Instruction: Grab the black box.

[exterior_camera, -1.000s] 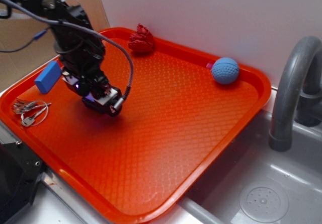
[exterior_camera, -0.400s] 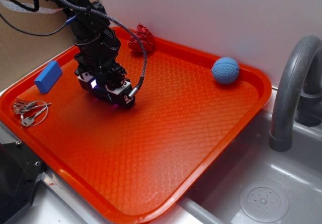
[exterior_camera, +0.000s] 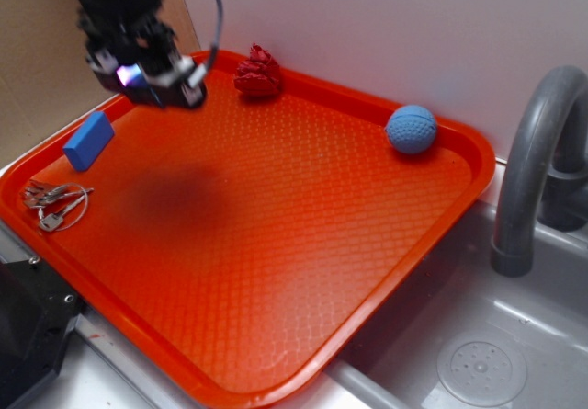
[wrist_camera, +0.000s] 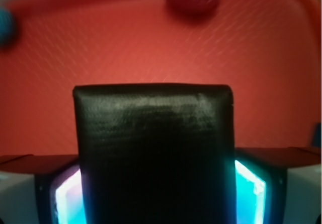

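**Box clamped in the raised pincer**

At the far left of the tray (exterior_camera: 303, 244), a bunch of keys (exterior_camera: 53, 202) lies flat near the rim, and a blue block (exterior_camera: 88, 140) rests just beyond them, apart from the keys.

Above the tray's back-left corner the pincer (exterior_camera: 152, 83) hangs in the air, clear of the surface, with a blurred dark shadow on the tray below and to its right. The wrist view shows the black box (wrist_camera: 153, 153) filling the space between the two fingers (wrist_camera: 63, 194), whose inner faces glow cyan on either side of it; the pincer is closed on the box and carries it off the tray. In the exterior view the box itself cannot be told apart from the dark arm.

Further right, a crumpled red thing (exterior_camera: 258, 73) sits at the tray's back rim. A blue ball (exterior_camera: 411, 130) rests near the back-right corner. Beyond the tray, a grey faucet (exterior_camera: 533, 170) arches over the sink (exterior_camera: 482, 368).
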`<move>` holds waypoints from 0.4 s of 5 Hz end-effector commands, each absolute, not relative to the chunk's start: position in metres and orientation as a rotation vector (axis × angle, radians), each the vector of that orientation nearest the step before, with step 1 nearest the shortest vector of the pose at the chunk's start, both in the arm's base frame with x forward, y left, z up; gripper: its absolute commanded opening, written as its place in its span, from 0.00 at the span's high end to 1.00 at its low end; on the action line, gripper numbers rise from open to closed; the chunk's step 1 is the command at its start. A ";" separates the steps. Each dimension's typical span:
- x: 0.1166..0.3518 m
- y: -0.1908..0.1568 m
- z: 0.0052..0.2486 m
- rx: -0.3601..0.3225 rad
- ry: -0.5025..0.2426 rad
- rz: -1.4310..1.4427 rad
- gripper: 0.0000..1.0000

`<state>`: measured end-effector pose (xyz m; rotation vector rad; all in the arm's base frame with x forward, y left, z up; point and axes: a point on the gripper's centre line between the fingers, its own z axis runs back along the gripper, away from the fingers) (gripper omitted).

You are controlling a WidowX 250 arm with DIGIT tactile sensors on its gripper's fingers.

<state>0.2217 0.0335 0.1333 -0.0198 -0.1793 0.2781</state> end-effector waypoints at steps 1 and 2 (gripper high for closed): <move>0.224 0.026 0.246 -0.040 -0.197 0.262 1.00; 0.228 0.025 0.296 0.015 -0.175 0.268 1.00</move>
